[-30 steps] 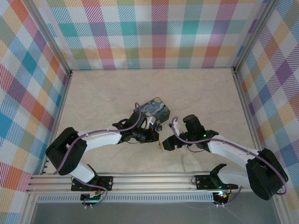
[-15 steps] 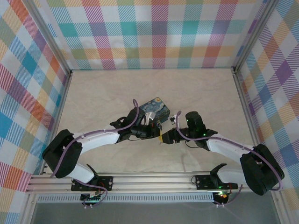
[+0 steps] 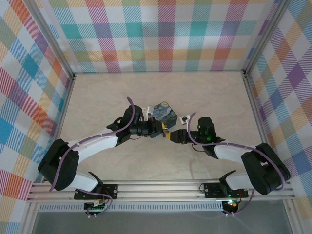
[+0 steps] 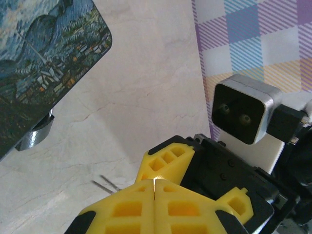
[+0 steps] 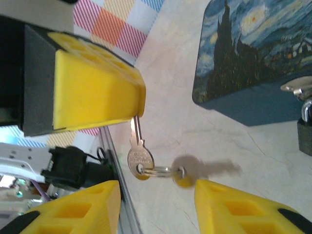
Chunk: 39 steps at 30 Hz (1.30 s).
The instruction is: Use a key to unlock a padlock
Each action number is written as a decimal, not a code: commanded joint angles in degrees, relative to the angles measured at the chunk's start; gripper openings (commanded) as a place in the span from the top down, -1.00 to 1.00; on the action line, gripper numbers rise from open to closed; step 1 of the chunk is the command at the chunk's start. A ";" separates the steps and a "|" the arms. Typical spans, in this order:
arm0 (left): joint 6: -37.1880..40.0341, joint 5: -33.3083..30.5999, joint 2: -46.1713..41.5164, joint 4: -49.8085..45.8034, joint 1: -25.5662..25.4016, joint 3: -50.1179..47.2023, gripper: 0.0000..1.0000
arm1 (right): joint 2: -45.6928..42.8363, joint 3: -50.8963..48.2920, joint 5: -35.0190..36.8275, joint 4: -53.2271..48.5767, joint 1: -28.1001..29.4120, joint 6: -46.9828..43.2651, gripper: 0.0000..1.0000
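while the left hand is clamped on the key by its blade, the right hand sits spread apart just beside its bow.

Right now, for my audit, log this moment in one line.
left gripper: shut on key | right gripper: open by key | padlock: on tin

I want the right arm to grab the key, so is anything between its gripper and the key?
Nothing visible does. In the right wrist view the key, pinched by its blade in the shut left gripper, has its head in open space just ahead of the open right gripper.
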 commanded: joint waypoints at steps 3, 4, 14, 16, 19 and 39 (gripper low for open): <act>-2.10 0.13 -2.17 4.17 0.94 -1.09 1.00 | 2.56 -1.25 1.72 14.77 -0.36 9.36 0.17; -2.43 0.35 -2.20 4.75 1.08 -1.38 1.00 | 3.06 -1.25 2.09 15.48 -0.41 10.10 0.17; -3.07 0.68 -2.73 5.72 1.92 -2.75 1.00 | 3.29 -0.29 2.75 16.32 -0.55 12.14 0.27; -3.24 0.58 -2.70 6.03 2.10 -2.82 1.00 | 3.56 -0.29 1.78 17.33 -0.48 12.81 0.28; -3.29 0.80 -2.81 6.43 2.68 -2.93 1.00 | 4.03 -0.20 1.53 17.10 -0.58 13.26 0.26; -3.77 1.63 -2.18 7.12 3.78 -2.78 1.00 | 13.97 0.59 0.27 31.53 -0.19 19.47 0.34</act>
